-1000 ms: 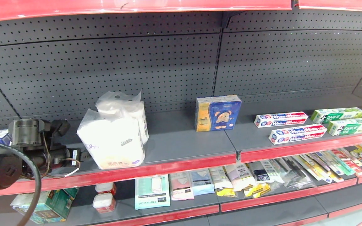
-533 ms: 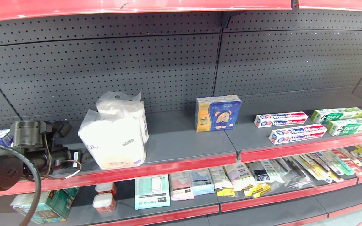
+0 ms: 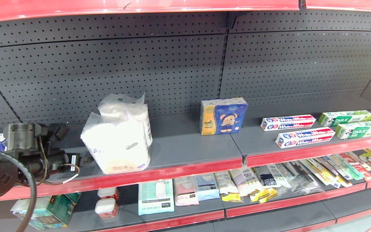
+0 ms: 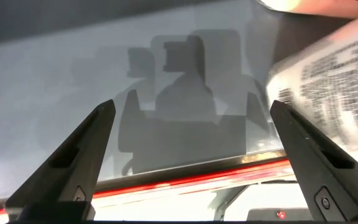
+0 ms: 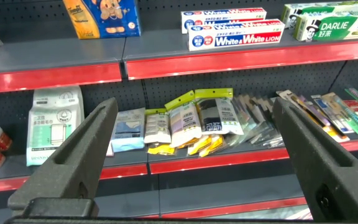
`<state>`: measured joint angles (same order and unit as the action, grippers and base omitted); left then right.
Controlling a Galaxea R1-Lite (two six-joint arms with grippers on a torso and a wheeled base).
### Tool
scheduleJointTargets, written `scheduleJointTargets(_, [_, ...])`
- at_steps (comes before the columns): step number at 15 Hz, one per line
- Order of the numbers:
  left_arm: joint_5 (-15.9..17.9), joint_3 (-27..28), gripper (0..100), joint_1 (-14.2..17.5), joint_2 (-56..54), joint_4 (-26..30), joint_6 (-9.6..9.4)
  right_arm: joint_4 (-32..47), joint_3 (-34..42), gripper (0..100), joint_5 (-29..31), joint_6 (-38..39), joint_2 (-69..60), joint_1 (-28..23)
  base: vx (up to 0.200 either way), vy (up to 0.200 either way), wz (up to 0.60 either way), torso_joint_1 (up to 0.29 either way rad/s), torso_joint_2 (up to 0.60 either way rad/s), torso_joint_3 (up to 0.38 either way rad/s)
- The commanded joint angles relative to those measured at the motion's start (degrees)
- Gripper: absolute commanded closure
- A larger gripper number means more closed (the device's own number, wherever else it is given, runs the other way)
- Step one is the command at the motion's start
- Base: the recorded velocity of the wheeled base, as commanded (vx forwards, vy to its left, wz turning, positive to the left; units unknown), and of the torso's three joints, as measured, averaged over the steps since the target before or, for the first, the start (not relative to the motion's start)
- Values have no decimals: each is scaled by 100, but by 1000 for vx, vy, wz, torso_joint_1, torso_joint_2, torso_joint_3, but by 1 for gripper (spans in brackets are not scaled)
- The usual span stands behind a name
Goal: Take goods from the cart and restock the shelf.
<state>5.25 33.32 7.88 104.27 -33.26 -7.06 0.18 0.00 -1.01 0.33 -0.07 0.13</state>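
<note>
Head view: the left arm [image 3: 27, 151] lies low along the front of the shelf [image 3: 185, 141] at the far left, its wrist level and pointing toward the white paper-roll pack [image 3: 116, 145].
- Left end effector [image 4: 191, 155]: fingers spread wide, nothing between them. It sits just beside the pack and above the shelf's red front edge [image 4: 185, 180]. The pack's printed wrap [image 4: 334, 93] lies off to one side of the fingers.
- Right end effector [image 5: 194, 162]: fingers spread, holding nothing. It is held back from the shelving and faces the lower shelf of hanging sachets [image 5: 197, 118].
- White paper-roll pack: upright at the shelf's front edge, with a second wrapped roll pack [image 3: 130, 109] touching it behind.
- Blue tissue pack [image 3: 223, 116]: upright at mid-shelf, well apart from the rolls.
- Red-and-white toothpaste boxes [image 3: 304, 137]: lying flat to the right, with green toothpaste boxes [image 3: 346, 118] beyond them.

Change: over the last half second the left arm has drawn slightly leftward, away from the pack. The pack keeps its place.
</note>
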Motion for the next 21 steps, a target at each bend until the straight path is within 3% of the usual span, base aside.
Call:
scheduleJointTargets(1, [20,-45,0,285,-539,82,-129,-1,0,0,-4,2,7,4,0,0,0,0,0,0])
scheduleJointTargets(3, [266,-317,0,381,-1541,390,-279,-1,0,0,-4,2,7,4,0,0,0,0,0,0])
scheduleJointTargets(5, [828,-1249,0,197,-3571,627,-296,-1,0,0,-4,2,7,4,0,0,0,0,0,0])
scheduleJointTargets(7, [1268,-1741,0,83,-5443,1120,-287,-1,0,0,-4,2,7,4,0,0,0,0,0,0])
scheduleJointTargets(10, [1338,-1794,0,65,-7781,2622,-235,-1,0,0,-4,2,7,4,0,0,0,0,0,0])
scheduleJointTargets(11, [1232,-1741,0,74,-8924,3747,-24,-1,0,0,-4,2,7,4,0,0,0,0,0,0])
scheduleJointTargets(13, [907,-1706,0,74,-9934,4952,-32,-1,0,0,-4,2,7,4,0,0,0,0,0,0])
scheduleJointTargets(14, [389,-1706,0,74,-9899,4996,38,-1,0,0,-4,2,7,4,0,0,0,0,0,0])
scheduleJointTargets(15, [107,-1758,0,74,-9899,4952,205,-1,0,0,-4,2,7,4,0,0,0,0,0,0])
scheduleJointTargets(16, [116,-1899,0,74,-9899,4934,363,-1,0,0,-4,2,7,4,0,0,0,0,0,0])
scheduleJointTargets(19, [239,-2549,0,74,-9899,4714,512,-1,0,0,-4,-15,7,4,0,0,0,0,0,0])
scheduleJointTargets(21, [898,-2787,0,74,-9899,4187,548,-1,0,0,-4,-24,7,4,0,0,0,0,0,0])
